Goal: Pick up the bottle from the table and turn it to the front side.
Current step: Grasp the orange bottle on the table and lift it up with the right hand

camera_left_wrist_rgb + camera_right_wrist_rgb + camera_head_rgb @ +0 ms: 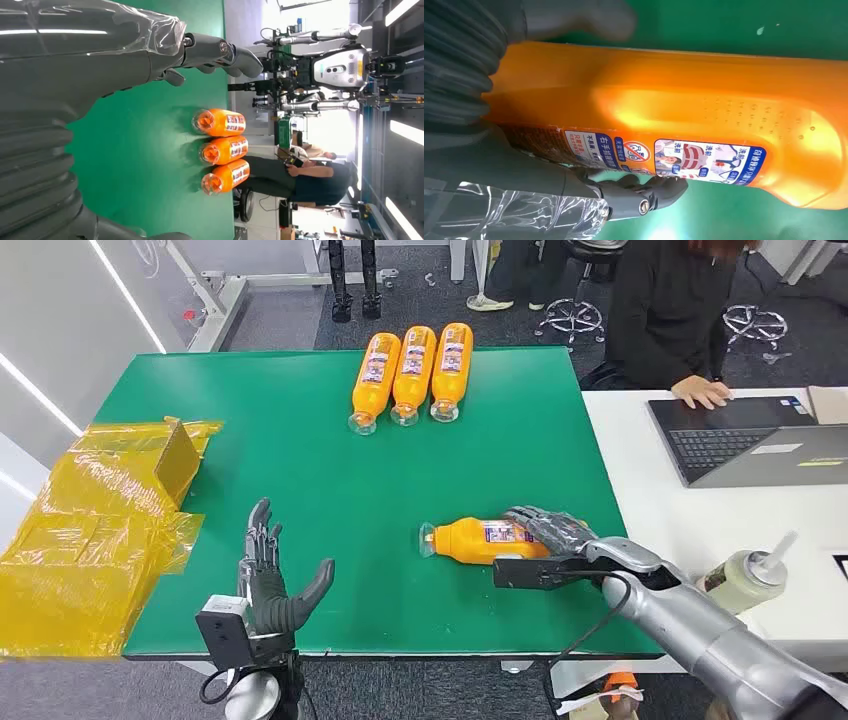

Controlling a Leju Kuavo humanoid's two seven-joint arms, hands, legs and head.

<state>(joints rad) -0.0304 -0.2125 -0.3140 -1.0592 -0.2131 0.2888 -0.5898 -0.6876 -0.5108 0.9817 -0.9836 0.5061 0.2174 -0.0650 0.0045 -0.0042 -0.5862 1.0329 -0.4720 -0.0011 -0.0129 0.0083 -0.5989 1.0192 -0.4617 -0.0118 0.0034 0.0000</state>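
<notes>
1. Yellow plastic wrap [90, 540] lies bunched over the table's left edge, partly on the green table [300, 440].
2. Left hand [272, 585] is raised over the near left part of the table, palm facing inward, fingers close together, thumb out to the side; it holds nothing. Left wrist view agrees: thumb and fingers hang free above the green surface.
3. Three orange bottles [410, 370] lie side by side at the far middle of the table, touching one another, caps toward the robot.
4. Task bottle [480, 540] lies on its side right of centre, near the front edge, cap pointing left, label facing up.
5. Right hand [555, 540] is open around the bottle's base end. Right wrist view: thumb [574, 20] is just off one side of the orange body, fingers [659, 187] lie along the opposite side at the label's edge.
6. White table [680, 530] adjoins on the right, carrying a laptop [750, 440] and a pump bottle [745, 580]; a person's hand rests by the laptop.
</notes>
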